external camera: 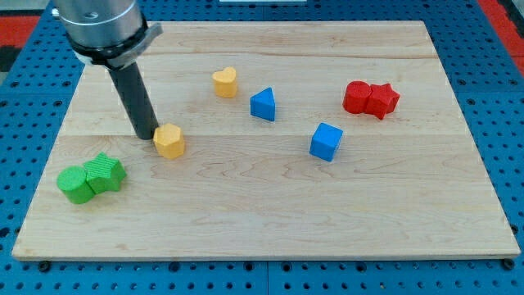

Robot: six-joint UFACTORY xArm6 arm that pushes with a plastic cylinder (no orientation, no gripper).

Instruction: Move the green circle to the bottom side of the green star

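The green circle (75,184) lies near the board's lower left, touching the green star (105,172), which sits just to its right and slightly higher. My tip (149,134) rests on the board above and to the right of the green pair, right beside the left side of a yellow hexagon block (170,141). The dark rod rises from the tip toward the view's top left.
A yellow heart (224,82) and a blue triangle (263,104) sit at upper middle. A blue cube (326,141) lies right of centre. Two red blocks (370,98) touch each other at upper right. The wooden board (270,221) ends near the green blocks on the left.
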